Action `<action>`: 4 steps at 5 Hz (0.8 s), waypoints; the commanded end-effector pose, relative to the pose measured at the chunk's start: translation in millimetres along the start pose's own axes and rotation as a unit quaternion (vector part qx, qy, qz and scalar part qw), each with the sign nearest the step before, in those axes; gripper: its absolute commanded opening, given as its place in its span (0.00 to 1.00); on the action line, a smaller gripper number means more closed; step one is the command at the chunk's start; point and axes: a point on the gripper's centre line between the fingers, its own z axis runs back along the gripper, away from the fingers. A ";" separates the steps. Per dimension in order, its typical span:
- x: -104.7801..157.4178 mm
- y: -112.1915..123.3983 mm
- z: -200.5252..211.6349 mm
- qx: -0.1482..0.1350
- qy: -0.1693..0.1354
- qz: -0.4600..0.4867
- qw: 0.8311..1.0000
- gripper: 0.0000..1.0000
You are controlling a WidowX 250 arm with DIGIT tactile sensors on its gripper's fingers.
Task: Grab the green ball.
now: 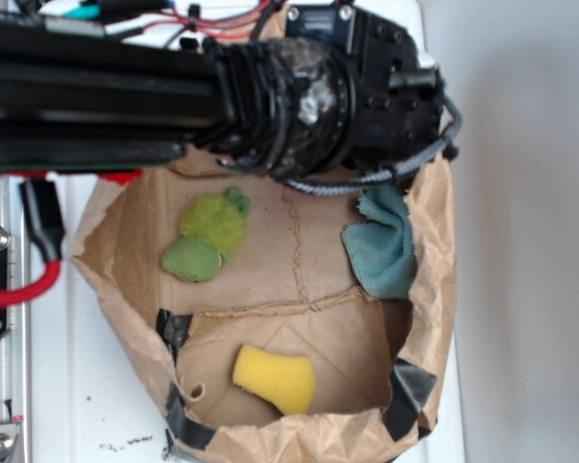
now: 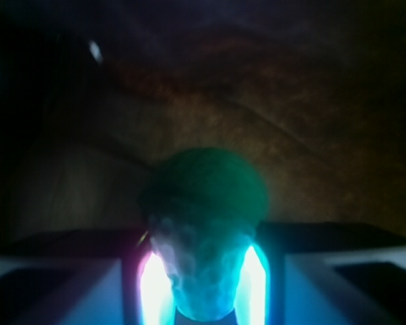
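In the wrist view the green ball (image 2: pixel 206 193), a teal-green sphere with a mesh-like surface, sits between my two fingers and fills the gap. My gripper (image 2: pixel 203 271) is shut on it, with a grey finger (image 2: pixel 88 291) on each side and bright glare along the ball's flanks. Dim brown paper lies behind the ball. In the exterior view the black arm and its wrist block (image 1: pixel 367 96) reach across the top over the far edge of the paper bag. There the fingers and the ball are hidden beneath the arm.
The open brown paper bag (image 1: pixel 434 289) holds a lime-green plush toy (image 1: pixel 207 241) at the left, a teal-blue cloth (image 1: pixel 381 246) at the right wall and a yellow sponge (image 1: pixel 273 378) at the front. A red cable (image 1: pixel 39 280) runs at the left.
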 end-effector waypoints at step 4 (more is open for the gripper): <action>-40.5 31.9 142.9 -0.160 0.087 -0.243 0.953 0.00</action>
